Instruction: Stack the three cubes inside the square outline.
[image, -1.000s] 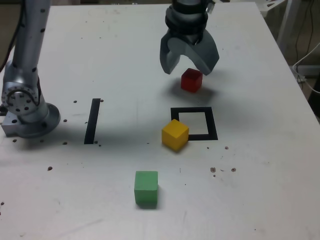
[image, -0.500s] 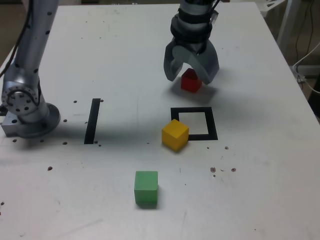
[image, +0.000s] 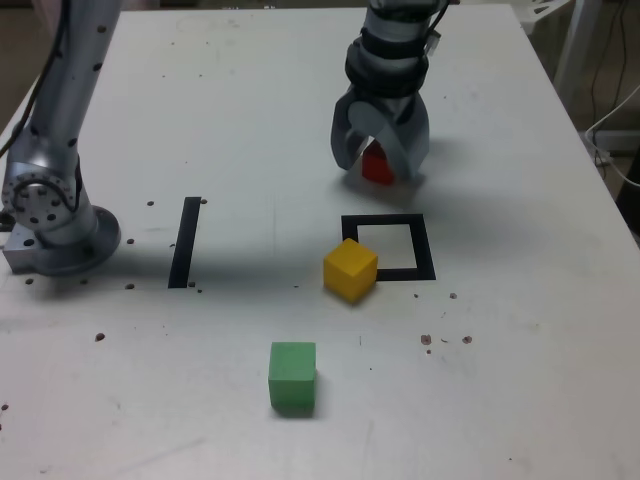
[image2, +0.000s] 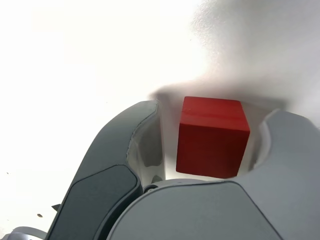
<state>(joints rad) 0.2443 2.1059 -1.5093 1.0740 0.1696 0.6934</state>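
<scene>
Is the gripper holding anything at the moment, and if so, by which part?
Nothing is held: the red cube sits between the gripper's open jaws, with gaps beside it.

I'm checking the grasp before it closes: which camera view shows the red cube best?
The wrist view: the matte red cube appears large and unobstructed between the gripper's open jaws. The exterior view shows only part, the jaws covering the rest.
</scene>
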